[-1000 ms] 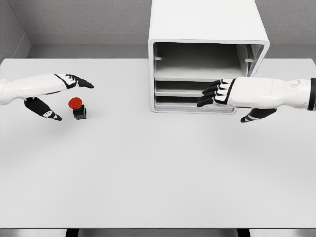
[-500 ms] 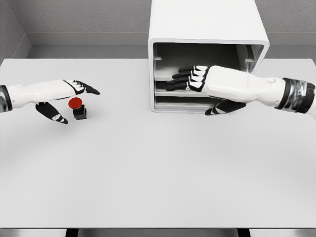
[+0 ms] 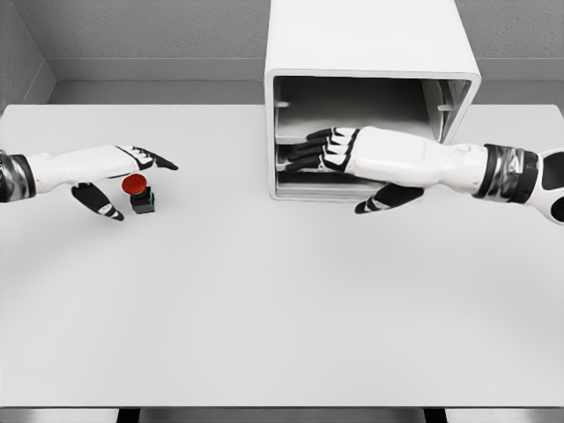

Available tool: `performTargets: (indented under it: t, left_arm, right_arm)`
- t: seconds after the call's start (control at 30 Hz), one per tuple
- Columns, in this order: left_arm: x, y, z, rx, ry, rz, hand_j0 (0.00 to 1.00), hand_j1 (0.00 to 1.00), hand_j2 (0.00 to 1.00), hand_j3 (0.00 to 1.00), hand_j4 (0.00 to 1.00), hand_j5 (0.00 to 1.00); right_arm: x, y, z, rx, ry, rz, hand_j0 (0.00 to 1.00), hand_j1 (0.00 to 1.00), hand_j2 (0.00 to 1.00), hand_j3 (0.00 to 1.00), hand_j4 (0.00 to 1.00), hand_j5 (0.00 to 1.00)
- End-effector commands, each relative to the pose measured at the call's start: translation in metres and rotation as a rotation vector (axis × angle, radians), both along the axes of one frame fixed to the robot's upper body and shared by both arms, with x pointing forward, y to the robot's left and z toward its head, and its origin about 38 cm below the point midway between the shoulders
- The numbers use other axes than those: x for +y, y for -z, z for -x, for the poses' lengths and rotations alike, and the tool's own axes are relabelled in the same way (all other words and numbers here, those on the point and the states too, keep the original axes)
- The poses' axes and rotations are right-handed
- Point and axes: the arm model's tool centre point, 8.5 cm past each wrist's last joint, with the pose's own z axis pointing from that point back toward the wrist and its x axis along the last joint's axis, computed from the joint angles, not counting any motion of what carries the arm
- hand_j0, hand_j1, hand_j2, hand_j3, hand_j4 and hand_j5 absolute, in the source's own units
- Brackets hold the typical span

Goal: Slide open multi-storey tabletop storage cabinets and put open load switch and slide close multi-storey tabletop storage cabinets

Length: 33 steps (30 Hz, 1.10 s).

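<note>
A white multi-storey cabinet [image 3: 370,44] stands at the back of the table, its front showing stacked shelves. My right hand [image 3: 339,163] reaches in from the right, fingers stretched flat over the middle shelf front and thumb hanging below, open and holding nothing. The load switch [image 3: 137,191], a black box with a red round cap, sits on the table at the left. My left hand [image 3: 128,176] hovers over it, open, fingers extended above the cap and thumb down on its left side, not closed on it.
The grey table [image 3: 264,300] spreads wide in front. A grey wall runs behind the cabinet.
My right hand swung left from the cabinet's lower right up onto the shelf fronts, then slid a little lower and further left. My left hand crept slightly right over the switch.
</note>
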Motion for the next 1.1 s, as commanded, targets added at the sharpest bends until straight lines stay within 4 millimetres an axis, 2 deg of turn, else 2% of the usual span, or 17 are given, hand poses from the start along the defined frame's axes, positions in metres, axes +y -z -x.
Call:
performTargets:
  t: [0.0, 0.17, 0.2, 0.23, 0.3, 0.43, 0.57, 0.8, 1.07]
  left_arm:
    - [-0.002, 0.004, -0.003, 0.006, -0.007, 0.004, 1.00, 1.00, 1.00, 1.00, 1.00, 1.00]
    - [-0.002, 0.005, -0.003, 0.006, -0.007, -0.001, 0.99, 0.99, 0.99, 0.99, 0.99, 0.99]
    - [-0.001, 0.005, -0.002, 0.007, -0.007, -0.002, 0.90, 0.90, 0.90, 0.90, 0.90, 0.90]
    - [-0.001, 0.005, -0.002, 0.005, -0.007, -0.002, 0.88, 0.88, 0.88, 0.88, 0.88, 0.88]
    - [-0.001, 0.005, -0.002, 0.006, -0.008, -0.002, 0.79, 0.79, 0.79, 0.79, 0.79, 0.79]
    - [0.000, 0.005, -0.002, 0.006, -0.011, -0.003, 0.79, 0.79, 0.79, 0.79, 0.79, 0.79]
    - [0.004, 0.005, -0.002, 0.008, -0.019, -0.006, 0.79, 0.79, 0.79, 0.79, 0.79, 0.79]
    - [0.006, 0.006, -0.001, 0.011, -0.023, -0.008, 0.79, 0.79, 0.79, 0.79, 0.79, 0.79]
    - [0.005, 0.006, -0.001, 0.010, -0.023, -0.004, 0.69, 0.69, 0.69, 0.69, 0.69, 0.69]
  right_arm:
    - [-0.007, 0.001, -0.009, 0.009, 0.034, -0.004, 1.00, 1.00, 1.00, 1.00, 1.00, 1.00]
    - [-0.024, 0.008, -0.023, 0.025, 0.093, 0.046, 1.00, 1.00, 1.00, 1.00, 1.00, 1.00]
    - [-0.025, 0.009, -0.024, 0.027, 0.097, 0.049, 1.00, 1.00, 1.00, 1.00, 1.00, 1.00]
    - [-0.030, 0.012, -0.030, 0.030, 0.121, 0.054, 1.00, 1.00, 1.00, 1.00, 1.00, 1.00]
    - [-0.028, 0.017, -0.035, 0.043, 0.123, 0.071, 1.00, 1.00, 1.00, 1.00, 1.00, 1.00]
    - [-0.034, 0.021, -0.046, 0.052, 0.160, 0.072, 1.00, 1.00, 1.00, 1.00, 1.00, 1.00]
    - [-0.024, 0.016, -0.052, 0.040, 0.150, 0.058, 1.00, 1.00, 1.00, 1.00, 1.00, 1.00]
    - [-0.032, 0.024, -0.060, 0.056, 0.186, 0.065, 1.00, 1.00, 1.00, 1.00, 1.00, 1.00]
    - [-0.032, 0.030, -0.059, 0.063, 0.182, 0.090, 1.00, 1.00, 1.00, 1.00, 1.00, 1.00]
